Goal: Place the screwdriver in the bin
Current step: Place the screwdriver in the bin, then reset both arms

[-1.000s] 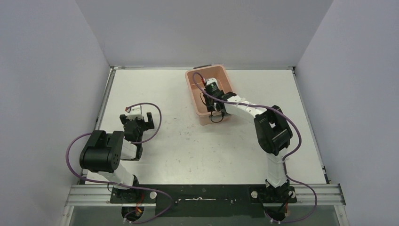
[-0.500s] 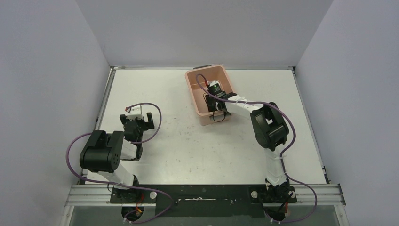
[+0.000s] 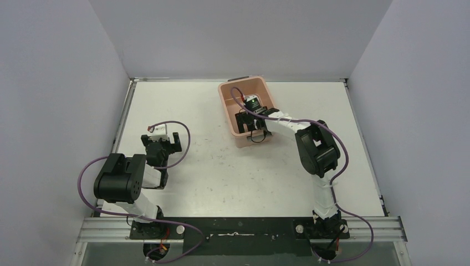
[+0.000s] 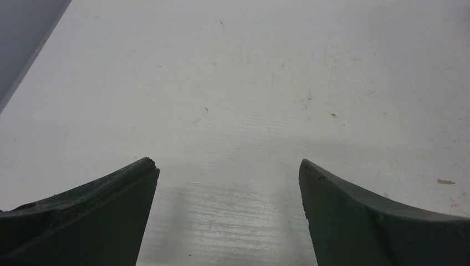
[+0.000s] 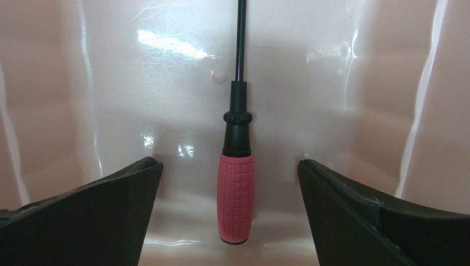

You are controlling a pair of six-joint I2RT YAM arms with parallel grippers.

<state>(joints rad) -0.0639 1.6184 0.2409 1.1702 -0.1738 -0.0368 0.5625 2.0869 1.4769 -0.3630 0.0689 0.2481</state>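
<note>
The screwdriver (image 5: 236, 194), with a red gridded handle and a thin black shaft, lies on the floor of the salmon-pink bin (image 5: 166, 72). My right gripper (image 5: 228, 166) hangs over it with its jaws wide open, one on each side of the handle and touching nothing. From the top view the right gripper (image 3: 250, 117) sits inside the bin (image 3: 231, 105) at the table's back middle; the screwdriver is hidden there by the arm. My left gripper (image 4: 227, 166) stands open over bare table, at the left (image 3: 161, 138) in the top view.
The bin's walls rise close on both sides of the right gripper. Grey enclosure walls surround the white table (image 3: 221, 172). A purple cable (image 3: 238, 100) loops over the bin near the right wrist.
The right gripper has gone from shut to wide open inside the bin and dropped a little lower; the screwdriver now lies free on the bin floor. The left arm has not moved.
</note>
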